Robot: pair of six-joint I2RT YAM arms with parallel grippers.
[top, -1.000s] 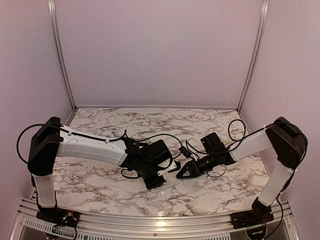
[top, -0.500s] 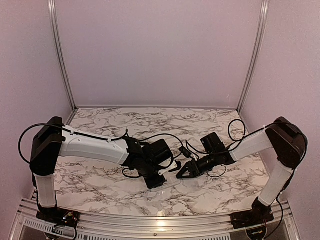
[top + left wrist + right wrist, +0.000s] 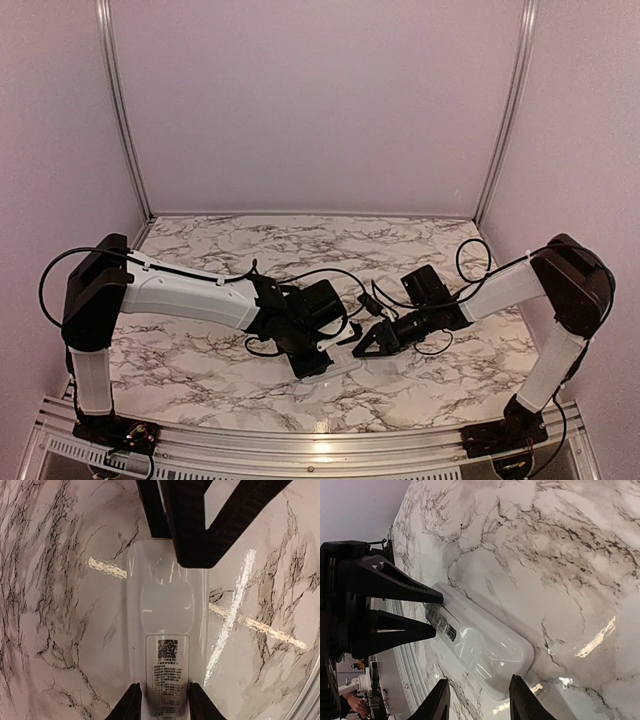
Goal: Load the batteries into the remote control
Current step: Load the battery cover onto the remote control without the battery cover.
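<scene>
Remote control [image 3: 167, 605] lies back-up on the marble table [image 3: 60, 580], label [image 3: 167, 680] showing, right between my two arms. Left gripper [image 3: 164, 707] straddles one end, right gripper [image 3: 479, 702] the other. Fingers flank its sides, but I can't tell if either is clamping or clear. The battery cover looks seated. No batteries in any view, so I can't say whether they're loaded or yet to fetch.

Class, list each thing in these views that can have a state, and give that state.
remote control: lying flat on the table, labelled back facing up.
left gripper: jaws apart astride the remote's label end; grip unclear.
right gripper: jaws apart astride the opposite end; grip unclear.
</scene>
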